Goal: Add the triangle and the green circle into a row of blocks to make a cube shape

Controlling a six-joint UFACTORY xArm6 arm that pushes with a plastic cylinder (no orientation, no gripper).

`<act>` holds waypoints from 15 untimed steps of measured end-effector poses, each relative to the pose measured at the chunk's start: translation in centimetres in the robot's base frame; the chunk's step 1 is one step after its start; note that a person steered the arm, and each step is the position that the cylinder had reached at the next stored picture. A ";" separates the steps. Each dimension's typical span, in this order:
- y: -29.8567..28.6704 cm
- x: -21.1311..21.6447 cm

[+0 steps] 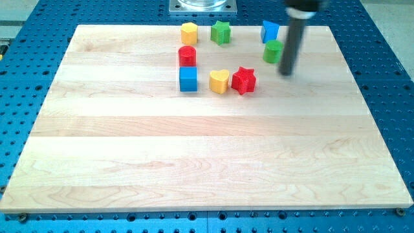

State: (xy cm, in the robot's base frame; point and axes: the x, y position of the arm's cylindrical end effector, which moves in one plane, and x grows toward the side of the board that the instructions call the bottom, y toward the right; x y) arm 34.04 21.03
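Observation:
The green circle (pixel 272 51) sits near the view's top right, with the blue triangle (pixel 270 30) just above it. My tip (pixel 286 72) is just right of and slightly below the green circle, close to it. A row stands further left: blue cube (pixel 188 79), yellow heart (pixel 219 81), red star (pixel 244 80). A red cylinder (pixel 187 56) sits above the blue cube, and a yellow hexagon block (pixel 189 33) above that. A green star (pixel 220 31) is at the top, right of the yellow hexagon.
The blocks lie on a light wooden board (pixel 194 155) set on a blue perforated table (pixel 388 97). A metal base plate (pixel 202 6) stands at the view's top centre.

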 end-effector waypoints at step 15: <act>-7.0 -11.7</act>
State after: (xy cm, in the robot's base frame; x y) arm 22.29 14.08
